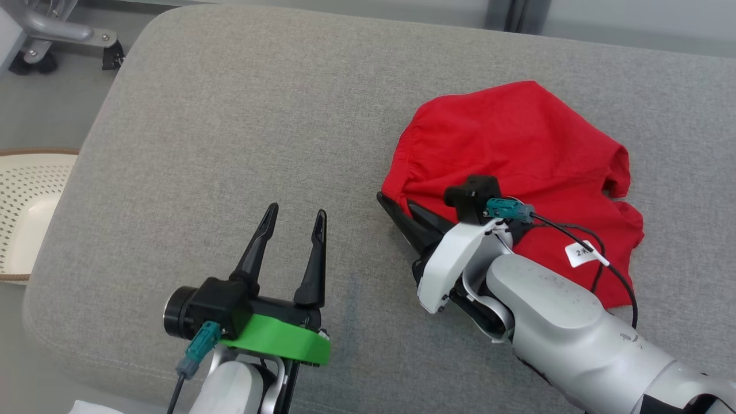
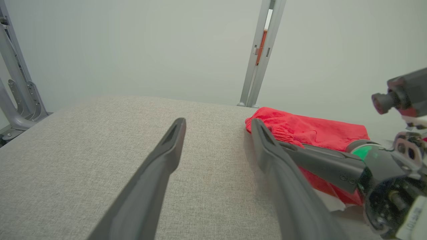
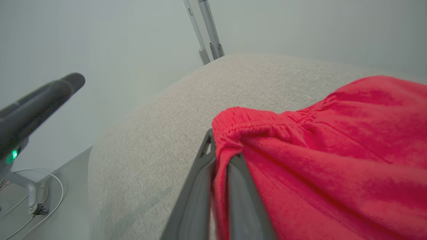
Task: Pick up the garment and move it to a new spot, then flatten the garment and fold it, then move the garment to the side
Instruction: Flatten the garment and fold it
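Our R hand was clenched on the waistband edge of the red shorts, which lay on the grey cushion's right side. L hand was released, hovering near-left.

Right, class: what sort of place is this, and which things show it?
Probably a robot test room: a grey upholstered cushion bearing a red garment, bare metal framing behind, plain pale walls.

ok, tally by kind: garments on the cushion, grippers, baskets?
Garments: 1, red garment, bunched on the grey cushion.
Grippers: 2, left gripper open over bare cushion, right gripper shut on the garment's waistband edge.
Baskets: 1, white basket beside the cushion.
Total: 4.
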{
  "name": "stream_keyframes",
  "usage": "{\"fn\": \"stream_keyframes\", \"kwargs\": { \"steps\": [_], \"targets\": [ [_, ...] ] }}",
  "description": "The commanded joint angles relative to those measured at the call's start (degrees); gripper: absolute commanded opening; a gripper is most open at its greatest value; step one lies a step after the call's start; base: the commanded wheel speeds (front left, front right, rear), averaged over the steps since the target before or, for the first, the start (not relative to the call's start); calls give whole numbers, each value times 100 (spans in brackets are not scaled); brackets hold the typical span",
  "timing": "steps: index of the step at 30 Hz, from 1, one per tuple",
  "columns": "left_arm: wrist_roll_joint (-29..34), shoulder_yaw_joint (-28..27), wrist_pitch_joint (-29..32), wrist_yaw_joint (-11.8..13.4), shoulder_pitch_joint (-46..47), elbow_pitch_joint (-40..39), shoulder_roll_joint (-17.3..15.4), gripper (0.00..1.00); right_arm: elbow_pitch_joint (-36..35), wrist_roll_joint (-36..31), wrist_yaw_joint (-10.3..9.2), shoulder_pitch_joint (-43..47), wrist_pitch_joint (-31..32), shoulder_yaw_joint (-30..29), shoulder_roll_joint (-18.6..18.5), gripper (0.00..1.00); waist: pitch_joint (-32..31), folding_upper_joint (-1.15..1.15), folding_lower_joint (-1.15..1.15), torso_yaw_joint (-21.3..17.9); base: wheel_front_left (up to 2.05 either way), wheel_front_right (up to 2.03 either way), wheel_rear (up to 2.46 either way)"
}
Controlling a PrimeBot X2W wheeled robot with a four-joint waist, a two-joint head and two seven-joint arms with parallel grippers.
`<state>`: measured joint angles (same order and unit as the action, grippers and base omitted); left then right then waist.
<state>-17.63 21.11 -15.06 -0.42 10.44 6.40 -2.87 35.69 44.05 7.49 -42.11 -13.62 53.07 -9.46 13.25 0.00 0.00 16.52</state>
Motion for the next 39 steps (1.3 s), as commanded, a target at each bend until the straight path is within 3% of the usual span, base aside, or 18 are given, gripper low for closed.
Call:
{"fn": "stream_keyframes", "kwargs": {
  "steps": [1, 2, 3, 4, 10, 17, 21, 25, 30, 35, 39],
  "targets": [
    [-40, 7, -12, 40, 79, 6, -7, 100, 126, 116, 0, -94, 84, 137, -55, 0, 63, 0, 0, 94, 0, 0, 0],
    [-52, 10, -13, 46, 71, 14, -7, 100, 247, 124, 0, -177, 107, 290, -93, 40, 73, 0, 0, 115, 0, 0, 0],
    [-62, 18, -13, 49, 67, 18, -7, 100, 351, 103, 0, -245, 105, 383, -126, 94, 80, 0, 0, 135, 0, 0, 0],
    [-76, 26, -12, 60, 63, 22, -7, 100, 475, 114, 0, -298, 91, 503, -127, 100, 80, 0, 0, 151, 0, 0, 0],
    [-68, -29, -13, 99, 38, 48, -7, 100, 839, 266, 0, -438, -66, 836, -134, 100, 41, 0, 0, 90, 0, 0, 0],
    [41, -178, -13, 53, 6, 83, -8, 100, 896, 198, 0, -391, -158, 938, -292, 100, -145, 0, 0, -256, 0, 0, 0],
    [126, -272, -13, -6, -37, 112, -8, 100, 589, 51, 0, -254, -158, 574, -493, 100, -273, 0, 0, -474, 0, 0, 0],
    [194, -390, -12, -37, -133, 139, -9, 100, 61, -271, 0, 119, -156, -137, -771, 100, -418, 0, 0, -656, 0, 0, 0],
    [247, -562, -13, -79, -284, 140, -9, 100, -647, -870, 0, 1080, -157, -1512, -1018, 100, -589, 0, 0, -840, 0, 0, 0],
    [304, -740, -6, -126, -438, 120, -10, 100, -1311, -1586, 0, 2151, -158, -2939, -833, 100, -710, 0, 0, -1002, 0, 0, 0],
    [349, -864, -7, -170, -530, 86, -9, 100, -1824, -2159, 0, 3014, -157, -3996, -358, 100, -771, 0, 0, -1116, 0, 0, 0]
  ]
}}
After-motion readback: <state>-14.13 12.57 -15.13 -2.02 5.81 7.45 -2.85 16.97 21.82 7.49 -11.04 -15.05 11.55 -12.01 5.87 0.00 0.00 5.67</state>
